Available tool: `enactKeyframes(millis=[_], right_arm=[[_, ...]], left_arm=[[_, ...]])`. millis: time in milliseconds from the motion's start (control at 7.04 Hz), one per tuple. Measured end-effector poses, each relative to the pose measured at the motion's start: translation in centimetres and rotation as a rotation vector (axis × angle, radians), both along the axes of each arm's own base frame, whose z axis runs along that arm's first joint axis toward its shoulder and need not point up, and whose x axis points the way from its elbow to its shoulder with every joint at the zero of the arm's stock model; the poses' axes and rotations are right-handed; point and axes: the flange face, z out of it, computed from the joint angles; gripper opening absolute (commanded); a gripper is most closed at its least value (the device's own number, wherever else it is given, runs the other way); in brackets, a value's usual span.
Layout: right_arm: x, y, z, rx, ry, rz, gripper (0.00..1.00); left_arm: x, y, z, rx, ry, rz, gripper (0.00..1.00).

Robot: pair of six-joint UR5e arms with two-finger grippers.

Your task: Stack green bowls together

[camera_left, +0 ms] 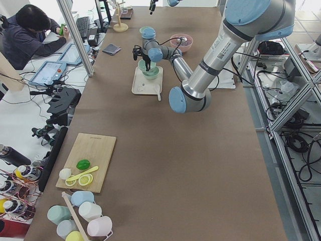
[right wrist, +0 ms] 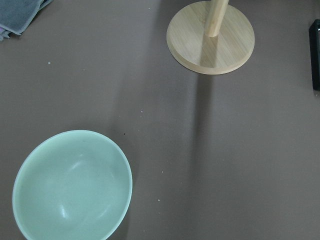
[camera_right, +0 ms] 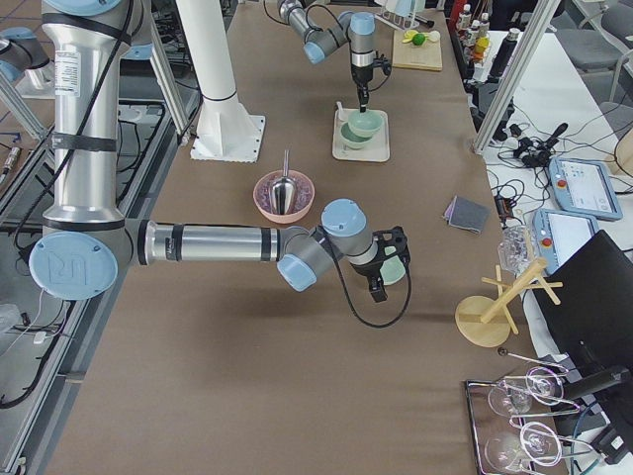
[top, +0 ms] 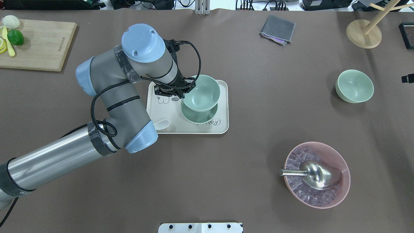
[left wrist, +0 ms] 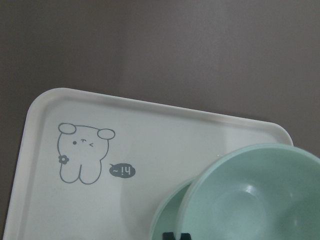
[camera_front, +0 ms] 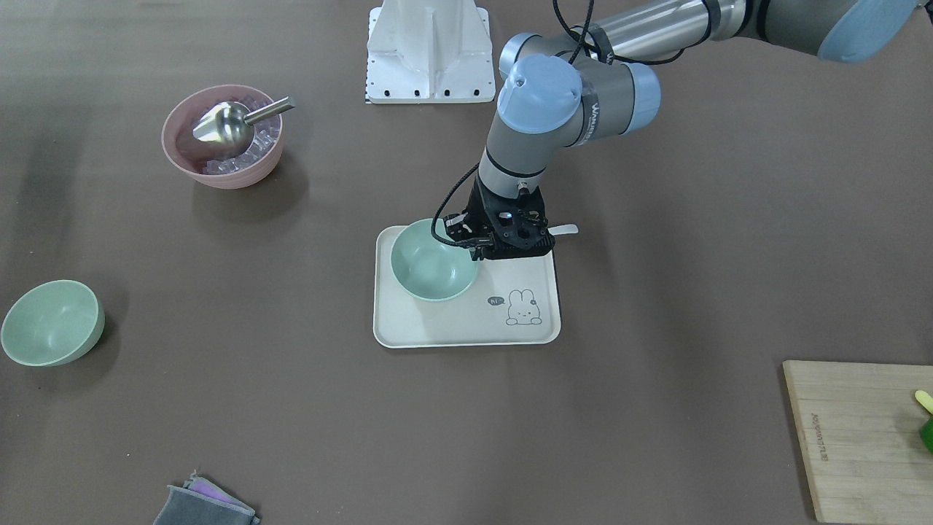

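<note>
My left gripper (camera_front: 477, 248) is shut on the rim of a pale green bowl (top: 201, 92) and holds it just above a second green bowl (top: 198, 116) that sits on the cream rabbit tray (top: 161, 108). In the left wrist view the held bowl (left wrist: 250, 197) overlaps the lower bowl's rim (left wrist: 167, 217). The third green bowl (top: 354, 86) stands alone on the table; it also shows in the right wrist view (right wrist: 72, 185). My right gripper (camera_right: 381, 269) hovers beside this bowl. It is open.
A pink bowl (top: 318, 174) with ice cubes and a metal scoop stands near the robot's right. A white spoon (top: 160, 124) lies at the tray's edge. A cutting board (top: 35, 45), a grey cloth (top: 277, 29) and a wooden stand (top: 364, 34) line the far side.
</note>
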Motion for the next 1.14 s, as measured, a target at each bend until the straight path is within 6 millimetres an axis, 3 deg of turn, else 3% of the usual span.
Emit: enactKeyframes(millis=[1137], right_arm=[[0.0, 0.1, 0.1, -0.001, 0.001, 0.0, 1.0]], left_arm=[[1.4, 1.4, 0.9, -0.01, -0.017, 0.02, 0.0]])
